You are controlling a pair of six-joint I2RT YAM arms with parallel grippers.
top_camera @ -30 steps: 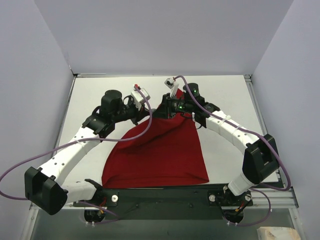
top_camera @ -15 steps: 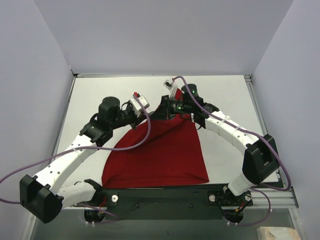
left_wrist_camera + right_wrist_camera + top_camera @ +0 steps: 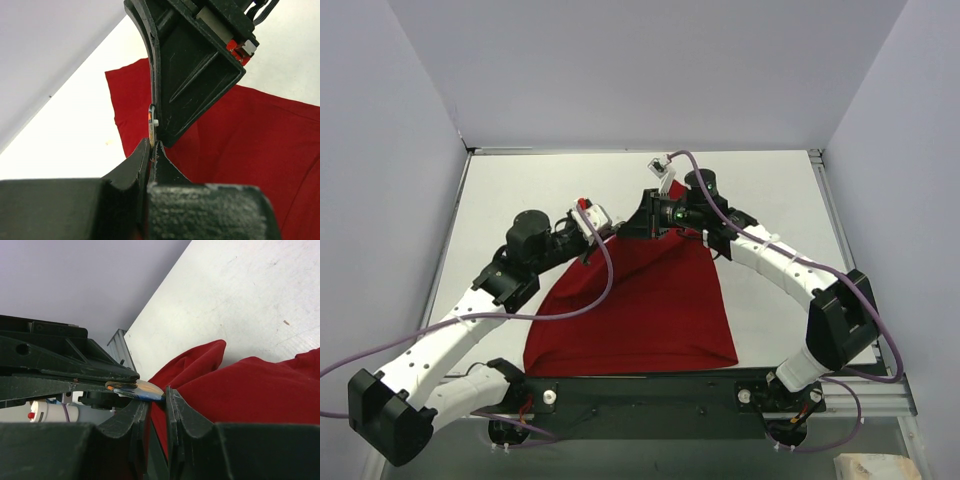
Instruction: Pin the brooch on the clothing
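Observation:
The red clothing (image 3: 640, 300) lies on the white table, its far end below and beyond my right gripper (image 3: 645, 220). In the right wrist view my right gripper (image 3: 156, 396) is shut on the brooch (image 3: 250, 385). My left gripper (image 3: 618, 230) meets it from the left. It is shut on the brooch (image 3: 151, 122), seen edge-on above its fingertips (image 3: 145, 150). The brooch (image 3: 142, 389) shows orange and dark blue, lying flat right at the right gripper's tips, above the cloth. In the top view the brooch is hidden.
The white table (image 3: 520, 190) is bounded by grey walls on three sides and a metal rail along its right edge (image 3: 840, 240). A black base bar (image 3: 640, 385) runs along the near edge. Purple cables loop from both arms.
My left arm has drawn back toward the near left, its wrist lower in the top view. The right arm and the cloth stay almost still.

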